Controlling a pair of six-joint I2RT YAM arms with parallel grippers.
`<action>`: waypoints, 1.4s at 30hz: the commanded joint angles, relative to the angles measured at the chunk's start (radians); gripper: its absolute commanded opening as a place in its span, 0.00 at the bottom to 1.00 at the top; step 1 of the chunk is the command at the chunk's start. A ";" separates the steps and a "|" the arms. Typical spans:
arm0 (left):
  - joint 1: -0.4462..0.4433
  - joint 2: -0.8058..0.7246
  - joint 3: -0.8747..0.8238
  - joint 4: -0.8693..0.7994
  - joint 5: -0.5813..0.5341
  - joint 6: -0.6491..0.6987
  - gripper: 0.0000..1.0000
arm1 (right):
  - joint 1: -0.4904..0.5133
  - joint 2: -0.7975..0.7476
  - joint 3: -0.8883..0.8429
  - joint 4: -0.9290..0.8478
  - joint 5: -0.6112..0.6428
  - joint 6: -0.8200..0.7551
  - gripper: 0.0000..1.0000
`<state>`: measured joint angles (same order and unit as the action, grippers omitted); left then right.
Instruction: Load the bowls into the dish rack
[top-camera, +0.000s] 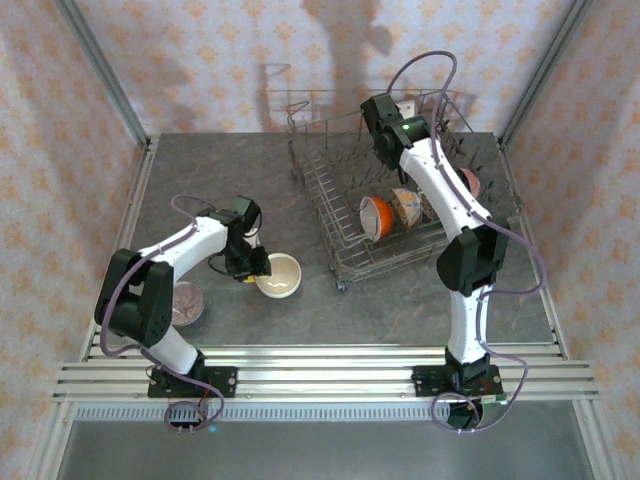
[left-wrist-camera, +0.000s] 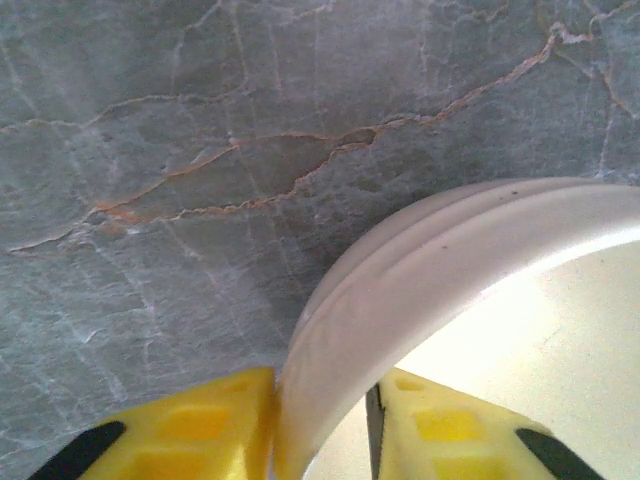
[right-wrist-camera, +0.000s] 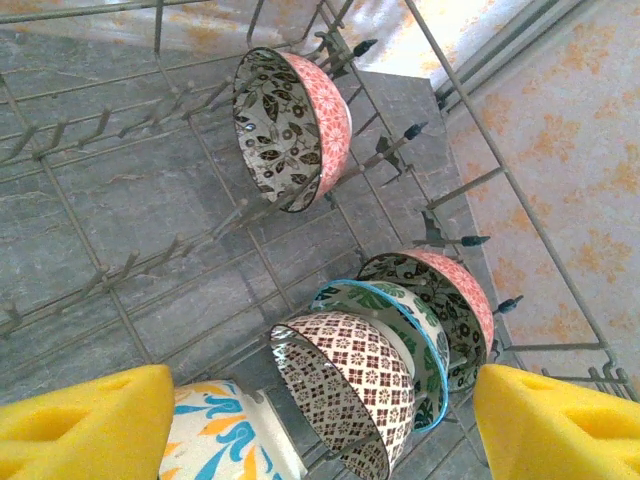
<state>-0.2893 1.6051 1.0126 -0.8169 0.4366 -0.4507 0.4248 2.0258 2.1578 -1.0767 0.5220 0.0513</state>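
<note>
Left fingers (left-wrist-camera: 190, 425) closing on the rim of a cream bowl (top-camera: 279, 275) on the grey marbled desk (top-camera: 220, 170), right fingers (right-wrist-camera: 90, 420) spread wide above the wire dish rack (top-camera: 320, 190), patterned bowls (right-wrist-camera: 350, 390) standing among its tines.

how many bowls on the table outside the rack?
2: a cream bowl mid-table, a patterned bowl front-left beside the left arm. Arms may hide others.

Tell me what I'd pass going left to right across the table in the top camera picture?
First the patterned bowl, then the left gripper, then the cream bowl, then the dish rack.
</note>
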 joint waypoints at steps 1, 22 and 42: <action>-0.017 0.024 -0.005 0.016 -0.028 -0.029 0.23 | 0.000 -0.047 -0.024 0.017 -0.004 -0.024 0.78; 0.003 -0.131 0.298 -0.053 -0.130 -0.057 0.00 | -0.001 -0.060 0.189 -0.097 -0.381 -0.029 0.73; -0.071 -0.047 0.846 -0.121 -0.410 -0.067 0.00 | 0.235 -0.122 0.304 -0.016 -0.750 -0.155 0.46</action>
<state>-0.3500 1.5391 1.8069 -0.9375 0.0910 -0.5121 0.6285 1.9228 2.4619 -1.1145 -0.1848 -0.0544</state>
